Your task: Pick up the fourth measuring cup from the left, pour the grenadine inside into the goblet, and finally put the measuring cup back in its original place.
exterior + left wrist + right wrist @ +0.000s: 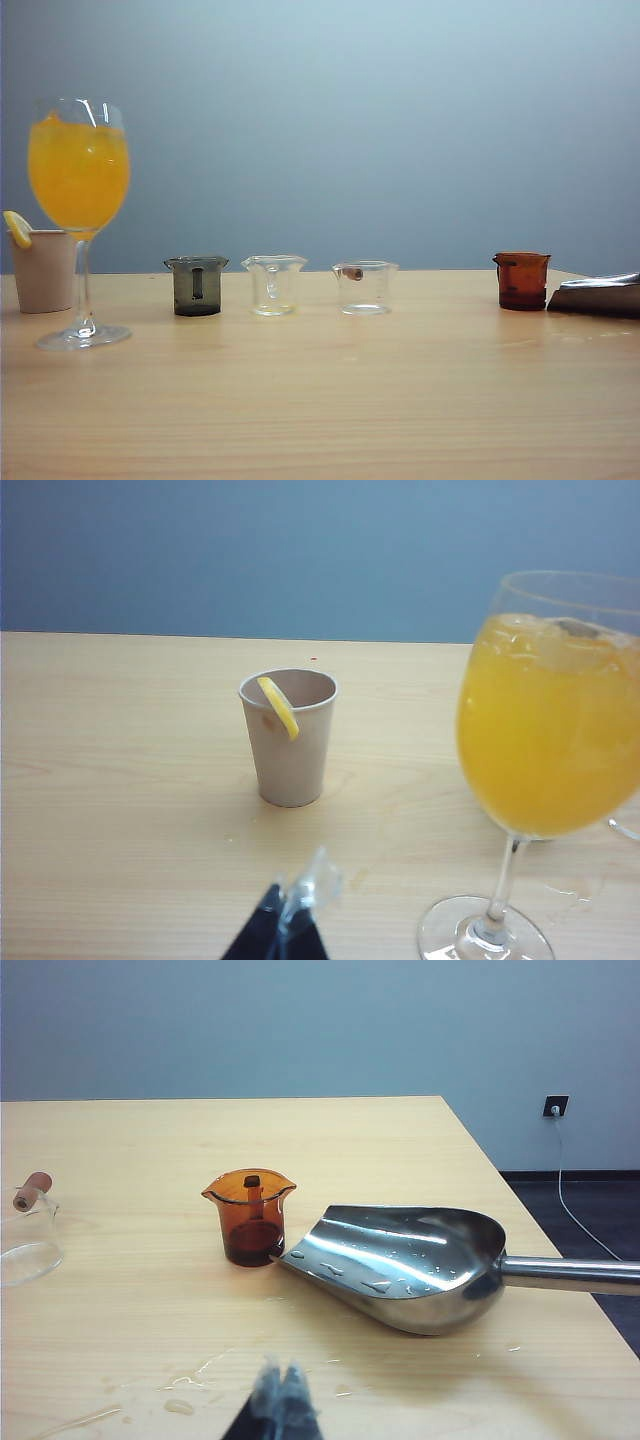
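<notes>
The fourth measuring cup (521, 280) is small and amber and stands at the right end of the row, with dark grenadine (522, 298) in its bottom. In the right wrist view this cup (250, 1217) stands upright, its grenadine (251, 1245) low inside. My right gripper (280, 1388) is well short of it, shut and empty. The goblet (78, 170), full of orange drink, stands at the far left. My left gripper (288, 915) sits shut near the goblet (545, 730), holding nothing. Neither gripper shows in the exterior view.
A steel scoop (410, 1265) lies with its tip against the amber cup. A dark grey cup (196, 286) and two clear cups (273, 284) (364, 287) fill the row. A beige cup (290, 735) with a lemon slice stands behind the goblet. Spilled drops (180, 1390) wet the table near the right gripper.
</notes>
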Available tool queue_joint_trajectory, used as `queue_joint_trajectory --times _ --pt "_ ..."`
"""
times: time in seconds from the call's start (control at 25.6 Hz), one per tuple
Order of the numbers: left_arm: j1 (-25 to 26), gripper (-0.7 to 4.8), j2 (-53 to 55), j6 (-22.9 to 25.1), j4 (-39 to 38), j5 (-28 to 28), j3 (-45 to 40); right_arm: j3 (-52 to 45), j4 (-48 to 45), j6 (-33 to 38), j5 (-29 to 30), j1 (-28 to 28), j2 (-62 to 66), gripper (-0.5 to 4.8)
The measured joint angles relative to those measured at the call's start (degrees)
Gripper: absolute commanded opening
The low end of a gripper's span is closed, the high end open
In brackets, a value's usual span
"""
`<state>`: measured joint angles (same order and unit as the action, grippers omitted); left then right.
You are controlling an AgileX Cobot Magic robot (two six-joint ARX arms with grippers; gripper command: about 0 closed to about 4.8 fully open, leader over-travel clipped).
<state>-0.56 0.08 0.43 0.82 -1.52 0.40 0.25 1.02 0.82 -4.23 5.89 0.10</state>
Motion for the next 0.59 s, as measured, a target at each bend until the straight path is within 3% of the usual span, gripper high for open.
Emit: queue_joint_trajectory --times 0.35,0.59 --pt "0.0 -0.05 0.0 -0.2 -0.04 0.0 0.09 0.07 0.63 0.0 0.0 0.0 0.0 -0.05" --pt "0.0 -0.04 0.33 -5.14 -3.69 0.02 8.98 6.29 1.46 0.0 -0.04 0.17 2.4 -0.05"
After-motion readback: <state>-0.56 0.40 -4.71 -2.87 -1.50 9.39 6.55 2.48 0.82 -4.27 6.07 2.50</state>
